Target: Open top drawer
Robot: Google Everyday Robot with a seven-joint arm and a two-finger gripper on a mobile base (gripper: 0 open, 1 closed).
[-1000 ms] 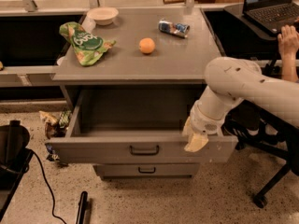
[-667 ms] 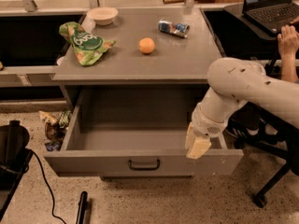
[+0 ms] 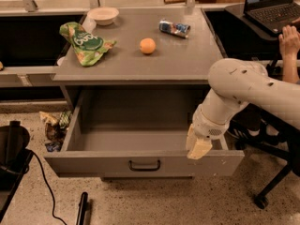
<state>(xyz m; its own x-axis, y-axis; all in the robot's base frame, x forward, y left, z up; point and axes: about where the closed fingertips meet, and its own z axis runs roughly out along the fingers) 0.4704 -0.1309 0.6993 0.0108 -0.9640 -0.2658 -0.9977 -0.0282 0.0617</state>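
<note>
The top drawer point(image 3: 93, 163) is pulled far out of the grey cabinet, and its inside is bare. Its flat grey front carries a small black centre handle point(image 3: 144, 165). My gripper point(image 3: 198, 146) hangs from the white arm at the right end of the drawer's front edge, its pale fingers pointing down over the rim, to the right of the handle. The arm comes in from the right of the view.
The cabinet top point(image 3: 187, 60) holds a green chip bag point(image 3: 86, 43), an orange point(image 3: 147, 46), a can lying on its side point(image 3: 174, 28) and a white bowl point(image 3: 103, 15). Crumpled wrappers point(image 3: 53, 125) lie on the floor at left. A person's hand point(image 3: 288, 40) and laptop point(image 3: 274, 3) are at right.
The drawer has slid further out toward the camera, hiding the lower drawers. My gripper has moved with its front edge, down and slightly right.
</note>
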